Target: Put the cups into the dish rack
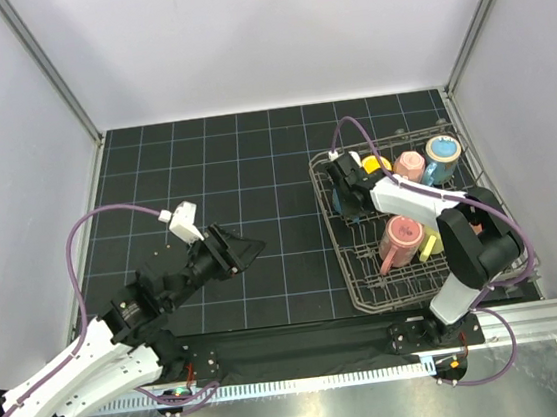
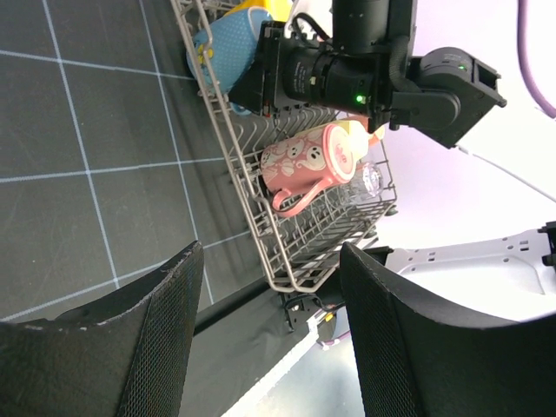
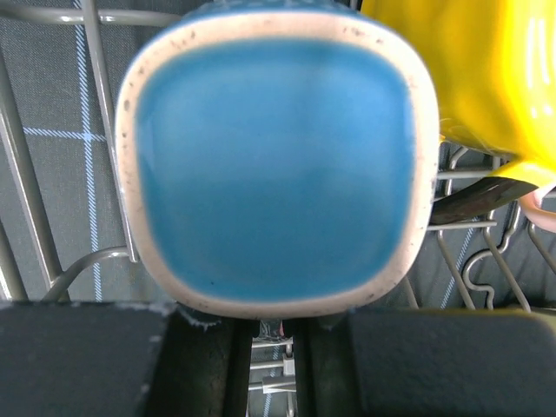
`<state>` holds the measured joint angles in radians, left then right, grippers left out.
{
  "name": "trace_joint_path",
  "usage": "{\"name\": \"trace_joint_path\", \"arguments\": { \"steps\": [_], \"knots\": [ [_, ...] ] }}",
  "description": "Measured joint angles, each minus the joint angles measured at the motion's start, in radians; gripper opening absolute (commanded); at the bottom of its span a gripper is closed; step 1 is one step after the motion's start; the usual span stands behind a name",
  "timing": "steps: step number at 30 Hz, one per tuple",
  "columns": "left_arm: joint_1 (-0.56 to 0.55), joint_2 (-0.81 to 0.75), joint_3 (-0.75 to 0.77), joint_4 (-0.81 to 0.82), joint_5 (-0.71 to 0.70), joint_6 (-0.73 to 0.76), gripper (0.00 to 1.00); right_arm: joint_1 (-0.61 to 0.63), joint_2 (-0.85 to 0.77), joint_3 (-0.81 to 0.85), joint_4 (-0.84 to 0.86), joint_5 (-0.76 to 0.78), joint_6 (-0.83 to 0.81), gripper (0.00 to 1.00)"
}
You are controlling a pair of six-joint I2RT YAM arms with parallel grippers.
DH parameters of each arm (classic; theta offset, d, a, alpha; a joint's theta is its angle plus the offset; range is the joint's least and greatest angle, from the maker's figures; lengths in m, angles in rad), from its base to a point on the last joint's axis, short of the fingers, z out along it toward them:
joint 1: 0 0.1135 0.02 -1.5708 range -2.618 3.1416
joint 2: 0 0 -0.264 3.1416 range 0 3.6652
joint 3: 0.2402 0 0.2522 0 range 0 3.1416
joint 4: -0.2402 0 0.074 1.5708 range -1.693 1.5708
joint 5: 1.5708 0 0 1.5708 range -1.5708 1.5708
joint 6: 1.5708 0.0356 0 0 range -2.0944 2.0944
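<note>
Black gridded mat (image 1: 254,171) covers the table between white walls. Just toward eight o'clock of its middle, the left gripper (image 1: 255,249) hovers with fingers spread, empty. At three o'clock stands the dish rack (image 1: 366,269), with a pink cup (image 1: 399,238) lying at its six o'clock. The right gripper (image 1: 342,197), jaws pressed together, sits at the rack's ten o'clock corner against a blue cup (image 3: 274,165); whether it pinches the cup I cannot tell.

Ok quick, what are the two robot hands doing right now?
Left gripper: open, holding nothing.
Right gripper: closed, tight against the blue cup; whether it grips it cannot be told.
</note>
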<state>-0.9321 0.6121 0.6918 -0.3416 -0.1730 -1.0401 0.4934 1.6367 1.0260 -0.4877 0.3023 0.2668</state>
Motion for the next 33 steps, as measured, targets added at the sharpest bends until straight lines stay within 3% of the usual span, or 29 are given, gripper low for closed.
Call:
{"name": "trace_joint_path", "arguments": {
  "steps": [3,4,12,17,23,33],
  "knots": [
    [0.0,0.0,0.0,-0.007,0.0,-0.001,0.62,0.0,-0.002,-0.005,0.009,-0.001,0.002,0.25],
    [0.0,0.0,0.0,-0.008,0.0,-0.001,0.62,0.0,-0.005,-0.01,0.015,-0.002,0.003,0.37],
    [0.0,0.006,0.0,-0.009,0.0,-0.009,0.64,0.001,-0.047,-0.033,-0.005,-0.031,0.023,0.8],
    [0.0,0.004,-0.006,-0.006,0.0,-0.028,0.64,0.018,-0.167,-0.033,-0.051,-0.024,0.024,0.88],
    [0.0,-0.006,-0.059,0.004,0.0,-0.057,0.65,0.097,-0.419,-0.019,-0.133,-0.024,0.03,0.99],
    [0.0,0.01,-0.157,0.112,0.011,-0.09,0.67,0.169,-0.851,-0.087,-0.149,-0.121,0.111,1.0]
  ]
}}
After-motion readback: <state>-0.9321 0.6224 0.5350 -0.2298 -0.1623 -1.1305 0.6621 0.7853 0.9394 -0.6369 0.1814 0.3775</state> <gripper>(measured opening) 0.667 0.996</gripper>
